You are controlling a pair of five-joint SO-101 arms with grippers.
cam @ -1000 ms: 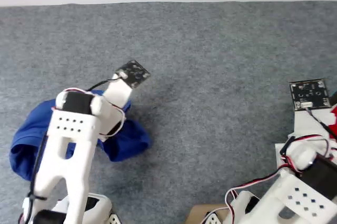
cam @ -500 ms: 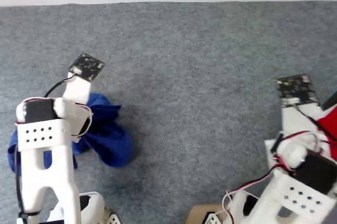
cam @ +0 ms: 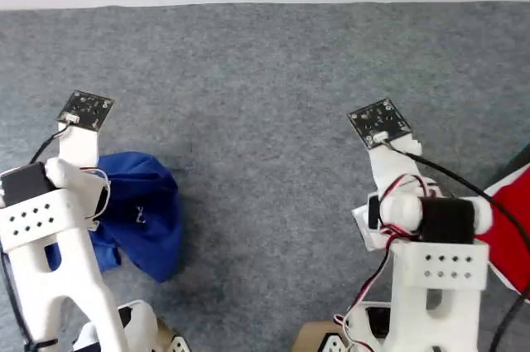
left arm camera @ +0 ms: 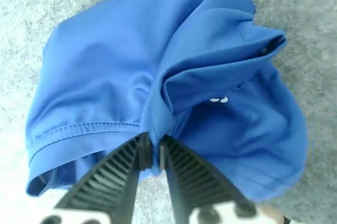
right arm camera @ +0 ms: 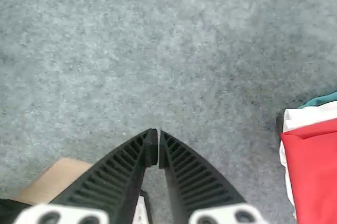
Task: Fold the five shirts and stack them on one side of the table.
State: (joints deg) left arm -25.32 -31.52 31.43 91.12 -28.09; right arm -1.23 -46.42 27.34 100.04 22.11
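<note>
1. The left arm [cam: 50, 228] stood at the left side of the table [cam: 265, 79], above a blue shirt [cam: 141, 215].
2. The blue shirt [left arm camera: 158, 76] lay crumpled in a heap on the grey table, near the left edge and not folded.
3. The left gripper [left arm camera: 150, 153] had its fingers closed on a raised fold of the blue shirt, and the cloth was pinched between the two tips.
4. The middle of the table was bare grey surface.
5. A brown board [cam: 310, 337] showed at the near edge, just beside the base of the right arm [cam: 435, 261].
6. The right arm stood right of the middle, well apart from the blue shirt.
7. The right gripper [right arm camera: 158, 147] hung over the grey table with its fingers pressed together and nothing between them.
8. A red shirt [cam: 509, 219] lay at the right edge of the table, beside the right arm.
9. In the right wrist view, a white cloth [right arm camera: 308, 114] showed at the edge of the red shirt [right arm camera: 313, 166], touching it, and a teal cloth [right arm camera: 324, 100] showed just beyond the white one.
</note>
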